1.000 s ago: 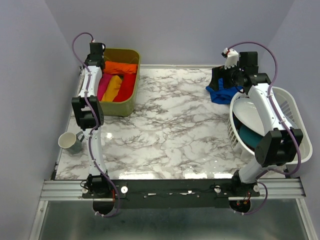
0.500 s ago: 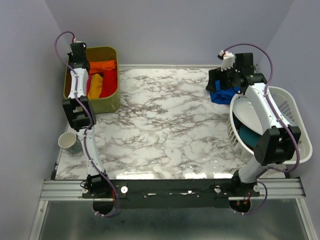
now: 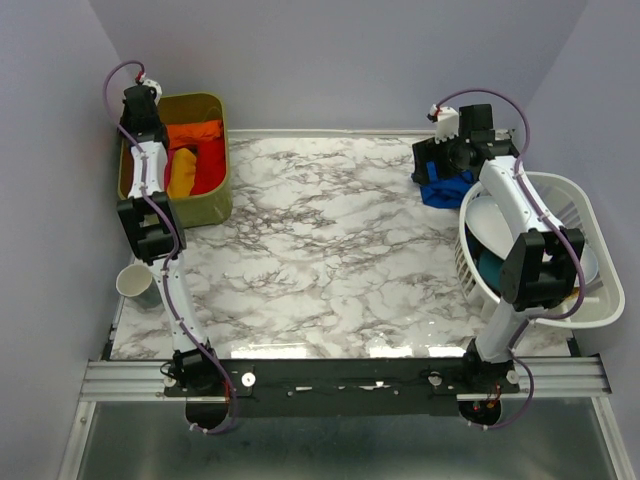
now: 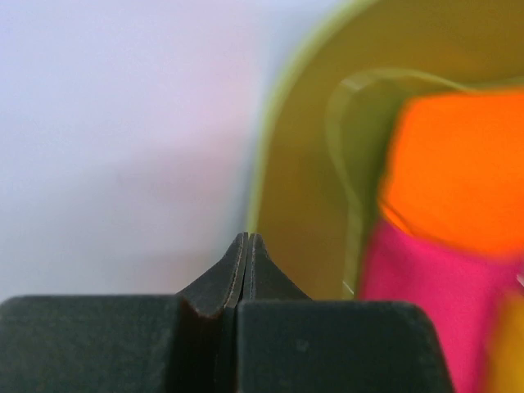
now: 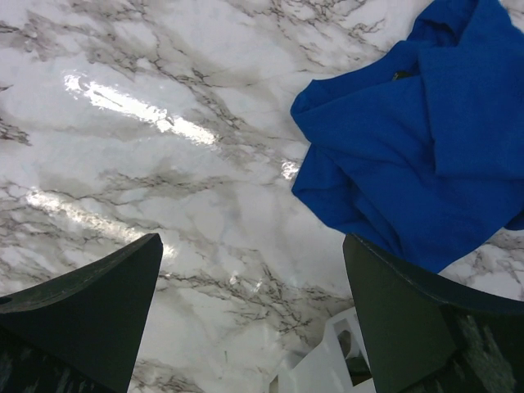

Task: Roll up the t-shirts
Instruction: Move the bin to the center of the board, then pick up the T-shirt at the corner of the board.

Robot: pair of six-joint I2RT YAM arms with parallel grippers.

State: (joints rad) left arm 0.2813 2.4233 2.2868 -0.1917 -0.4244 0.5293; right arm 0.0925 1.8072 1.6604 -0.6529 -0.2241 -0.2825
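Count as found. You have one desk (image 3: 330, 260) carrying two arms: one left arm (image 3: 150, 215) and one right arm (image 3: 520, 210). Each ends in one hand, so two in all: the left hand (image 4: 246, 254) and the right hand (image 5: 252, 246).

Containers: three. One bin (image 3: 215, 200), one basket (image 3: 590, 310), one mug (image 3: 135, 283).

Cloth items: six.
- On the desk: one blue shirt (image 5: 409, 164).
- In the bin: four, namely one orange shirt (image 3: 195, 131), one yellow shirt (image 3: 182, 175), one red shirt (image 3: 208, 168) and one pink shirt (image 4: 426, 303). The pink one shows best from the left wrist.
- In the basket: one teal cloth (image 3: 492, 270). Whether it is a shirt cannot be told.
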